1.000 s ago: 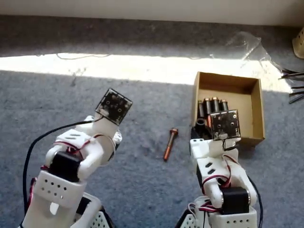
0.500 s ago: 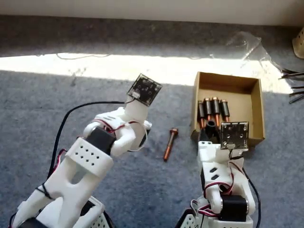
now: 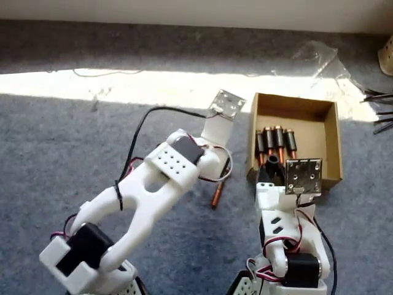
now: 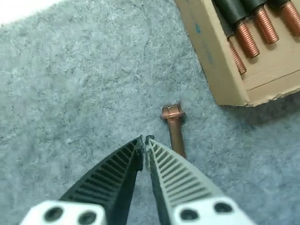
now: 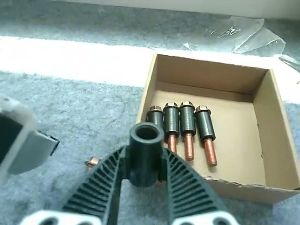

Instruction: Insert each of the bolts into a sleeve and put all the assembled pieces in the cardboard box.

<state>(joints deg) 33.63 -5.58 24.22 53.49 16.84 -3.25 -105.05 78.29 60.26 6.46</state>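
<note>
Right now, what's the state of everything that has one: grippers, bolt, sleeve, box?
Bolt: loose, lying flat on carpet.
Sleeve: upright, bore empty.
Left gripper: shut, empty, tips beside bolt.
Right gripper: shut on sleeve.
Box: open, four assembled pieces lying inside, side by side.

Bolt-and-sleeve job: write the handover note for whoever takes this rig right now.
Left gripper: shut, empty, over the loose bolt on the carpet beside the cardboard box.
Right gripper: shut on a sleeve, held upright near the box.
Done: four assembled pieces lie in the box.
Left: grasp the bolt, insert it into the sleeve, box that piece.
</note>
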